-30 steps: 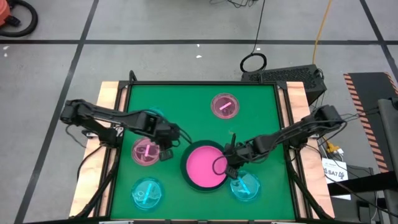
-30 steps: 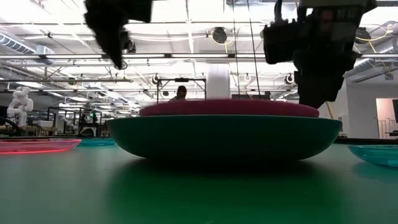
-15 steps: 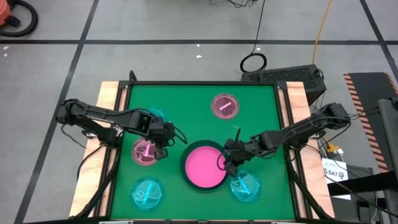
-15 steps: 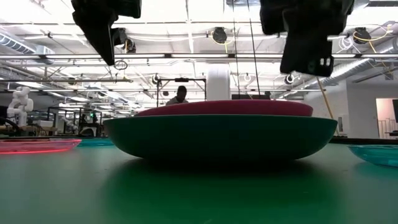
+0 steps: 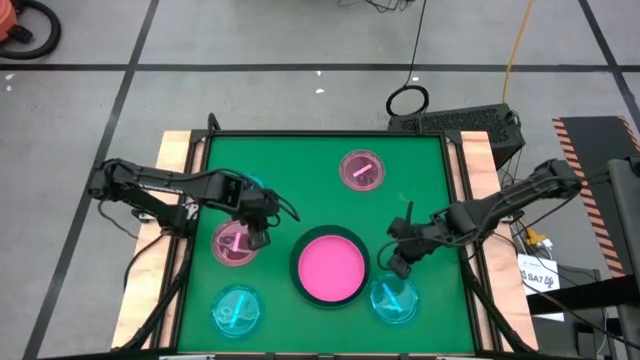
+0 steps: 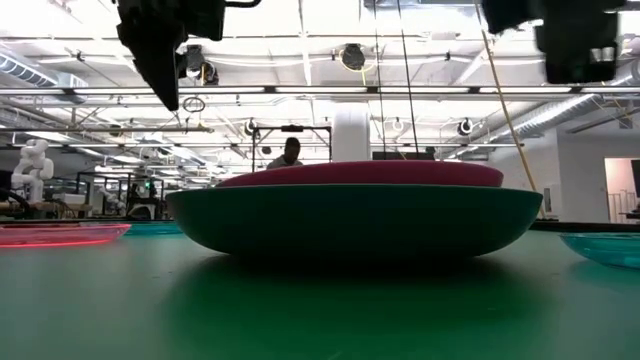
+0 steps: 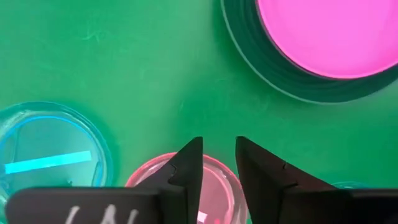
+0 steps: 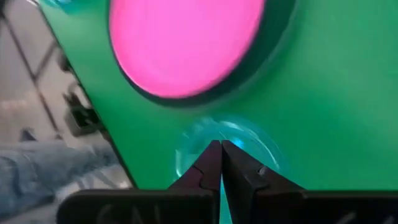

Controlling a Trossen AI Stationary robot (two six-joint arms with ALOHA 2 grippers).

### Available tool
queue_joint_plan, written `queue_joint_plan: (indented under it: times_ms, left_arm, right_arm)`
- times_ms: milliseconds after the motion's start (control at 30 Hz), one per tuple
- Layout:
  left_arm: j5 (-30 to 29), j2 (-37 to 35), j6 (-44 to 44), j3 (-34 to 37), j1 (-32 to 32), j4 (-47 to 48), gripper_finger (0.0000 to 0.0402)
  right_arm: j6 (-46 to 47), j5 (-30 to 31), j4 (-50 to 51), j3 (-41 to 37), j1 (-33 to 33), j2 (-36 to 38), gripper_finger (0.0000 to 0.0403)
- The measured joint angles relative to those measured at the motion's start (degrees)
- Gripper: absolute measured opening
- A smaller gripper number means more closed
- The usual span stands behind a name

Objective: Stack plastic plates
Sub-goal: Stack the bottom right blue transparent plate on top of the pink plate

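The hot pink plate [image 5: 330, 268] lies in the large dark green plate [image 6: 350, 220] at the table's middle near side; I cannot pick out the black plate. My left gripper [image 5: 262, 232] hangs open, raised [image 6: 160, 50], over the right edge of a small pink plate [image 5: 233, 243] [image 7: 219, 180]. My right gripper [image 5: 400, 262] is shut [image 8: 221, 144] and raised above a small cyan plate [image 5: 393, 298] [image 8: 249, 140], right of the stack. Another pink plate [image 5: 361, 170] lies far, a cyan one [image 5: 237, 310] near left, and a cyan one [image 5: 248, 185] under the left arm.
The green mat [image 5: 290, 160] is bare at its far right. Wooden table edges [image 5: 180, 150] flank the mat. Beyond the table, the low view shows a workshop with a person [image 6: 290, 152] far off.
My right gripper has drawn away from the hot pink plate's right rim, moving toward the table's right edge and upward. My left gripper has barely moved, still above the small pink plate. The stack shifted slightly left in the low view.
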State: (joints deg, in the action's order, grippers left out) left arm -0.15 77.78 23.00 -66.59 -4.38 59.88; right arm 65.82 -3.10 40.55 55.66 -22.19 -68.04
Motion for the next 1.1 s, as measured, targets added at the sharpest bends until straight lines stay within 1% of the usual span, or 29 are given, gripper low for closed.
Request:
queue_joint_plan:
  times_ms: [133,267,400,500,600,767,933,1100]
  left_arm:
    - [0.05,0.02,3.85,0.01,0.02,0.54,0.0112]
    - [-0.09,0.02,9.01,0.02,-0.14,3.16,0.0113]
    - [-0.22,0.02,11.58,0.01,-0.74,4.31,0.0113]
    - [-0.51,-0.33,12.23,0.02,-1.21,5.15,0.0113]
    - [-1.51,-0.52,12.45,-0.02,-1.40,8.12,0.0113]
    - [-1.70,-0.49,17.50,-0.02,-1.76,13.96,0.0113]
    - [-0.98,-0.48,15.15,-0.02,-0.85,15.51,0.0113]
    - [-1.85,-0.61,12.13,-0.02,0.97,15.60,0.0113]
  right_arm:
    - [-0.02,-0.15,4.82,0.00,-1.80,0.38,0.0006]
    - [-0.36,0.01,7.59,0.00,-3.48,-0.67,0.0006]
    - [-0.65,0.00,9.55,-0.02,-4.64,-2.15,0.0011]
    - [-0.96,-0.02,9.11,-0.78,-5.32,-2.72,0.0027]
    - [0.12,-0.10,8.84,-2.16,-6.05,-2.72,0.0052]
    - [0.83,-0.65,7.54,-3.43,-7.63,-2.68,0.0094]
    - [0.37,-3.01,4.49,-6.83,-8.44,-2.70,0.0122]
    - [0.04,-3.16,0.74,-10.53,-8.74,-2.72,0.0132]
